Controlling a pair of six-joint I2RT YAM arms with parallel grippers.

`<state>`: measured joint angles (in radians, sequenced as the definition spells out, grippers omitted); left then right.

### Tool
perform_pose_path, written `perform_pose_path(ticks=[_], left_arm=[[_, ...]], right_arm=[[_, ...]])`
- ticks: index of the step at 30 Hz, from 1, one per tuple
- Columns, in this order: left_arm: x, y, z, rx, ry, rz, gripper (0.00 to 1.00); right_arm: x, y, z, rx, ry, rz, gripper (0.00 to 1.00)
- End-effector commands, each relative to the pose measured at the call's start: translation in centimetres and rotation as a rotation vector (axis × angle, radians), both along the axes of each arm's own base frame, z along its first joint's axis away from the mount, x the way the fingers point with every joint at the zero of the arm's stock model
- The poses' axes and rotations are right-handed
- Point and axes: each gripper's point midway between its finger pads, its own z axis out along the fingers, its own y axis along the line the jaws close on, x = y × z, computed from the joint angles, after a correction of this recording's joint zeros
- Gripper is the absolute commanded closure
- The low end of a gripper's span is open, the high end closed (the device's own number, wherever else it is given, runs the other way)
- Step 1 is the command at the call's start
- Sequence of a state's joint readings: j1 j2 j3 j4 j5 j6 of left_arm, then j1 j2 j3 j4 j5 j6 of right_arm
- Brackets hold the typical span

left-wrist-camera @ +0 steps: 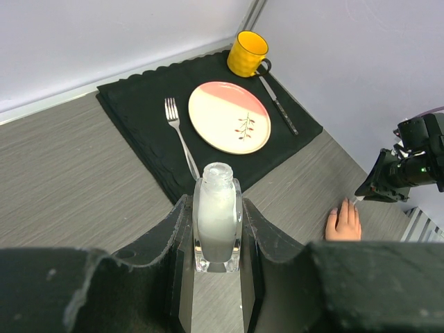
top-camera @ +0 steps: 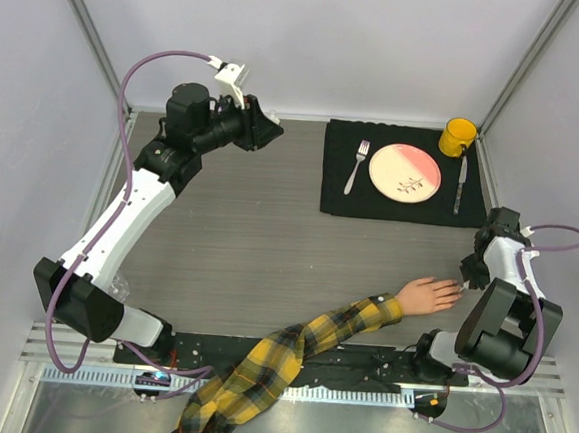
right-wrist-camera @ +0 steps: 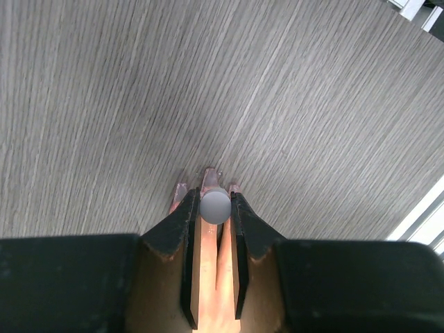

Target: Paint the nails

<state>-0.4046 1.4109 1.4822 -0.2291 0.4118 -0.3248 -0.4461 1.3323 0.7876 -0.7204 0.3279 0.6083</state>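
Note:
A peach mannequin hand (top-camera: 426,295) with a yellow-and-black plaid sleeve (top-camera: 288,362) lies palm down at the front right. Its nails (top-camera: 457,287) point right. My right gripper (top-camera: 468,276) hangs over the fingertips, shut on a round grey-white cap (right-wrist-camera: 215,206); any brush under the cap is hidden. In the right wrist view the nails (right-wrist-camera: 210,175) show just beyond the cap. My left gripper (top-camera: 271,130) is raised at the back left, shut on a small clear uncapped bottle (left-wrist-camera: 218,222) of whitish liquid. The hand (left-wrist-camera: 343,223) also shows in the left wrist view.
A black placemat (top-camera: 391,206) at the back right holds a pink-and-cream plate (top-camera: 404,171), a fork (top-camera: 357,167), a knife (top-camera: 460,185) and a yellow mug (top-camera: 457,136). Grey walls close in the table on three sides.

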Motion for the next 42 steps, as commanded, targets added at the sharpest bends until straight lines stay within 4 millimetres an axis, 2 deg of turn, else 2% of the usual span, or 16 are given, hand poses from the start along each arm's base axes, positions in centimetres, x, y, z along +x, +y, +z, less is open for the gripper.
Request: perform_pose_path(ticks=[1,24,29,32,33,35,36,37,38,39,40,41,42], left_arm=[[-0.7,0.0,2.9,-0.019,-0.089,-0.017,1.00],[-0.8,0.2,2.9,-0.016,-0.088,-0.010,1.00],[-1.2,0.3,3.1,-0.027,-0.091,-0.010,1.00],[-1.6,0.4,3.4,-0.034,-0.100,-0.013,1.00],[-1.7,0.5,3.7,-0.041,-0.117,-0.013,1.00],[-2.1,0.4,3.2,-0.051,-0.113,-0.026,1.00],[-2.6,0.5,4.0,-0.066,-0.140,-0.035,1.00],[-2.9,0.3,3.5,-0.068,-0.129,-0.048,1.00],[-3.3,0.1,3.4,-0.071,-0.130,-0.069,1.00],[-3.8,0.1,3.3,-0.076,-0.137,-0.083,1.00],[-4.2,0.0,3.1,-0.085,-0.135,-0.095,1.00],[-4.9,-0.2,2.9,-0.095,-0.150,-0.131,1.00],[-5.5,-0.4,2.7,-0.100,-0.154,-0.156,1.00]], right_arm=[[1.6,-1.4,1.1,-0.057,-0.045,-0.022,1.00],[2.0,-2.6,1.0,-0.096,-0.027,-0.024,1.00],[2.2,-3.0,1.7,-0.116,-0.031,-0.029,1.00],[2.6,-2.9,2.8,-0.115,-0.060,-0.036,1.00],[2.3,-2.8,3.3,-0.116,-0.057,-0.038,1.00],[2.9,-2.9,5.1,-0.134,-0.081,-0.032,1.00],[2.6,-2.4,5.7,-0.119,-0.076,-0.025,1.00],[3.8,-2.1,8.1,-0.126,-0.142,-0.007,1.00],[4.5,-1.5,9.3,-0.121,-0.174,0.017,1.00],[6.0,-0.6,11.8,-0.108,-0.245,0.057,1.00],[7.4,1.5,13.7,-0.105,-0.297,0.143,1.00],[9.2,3.0,16.8,-0.091,-0.377,0.210,1.00],[10.5,4.7,18.1,-0.072,-0.407,0.306,1.00]])
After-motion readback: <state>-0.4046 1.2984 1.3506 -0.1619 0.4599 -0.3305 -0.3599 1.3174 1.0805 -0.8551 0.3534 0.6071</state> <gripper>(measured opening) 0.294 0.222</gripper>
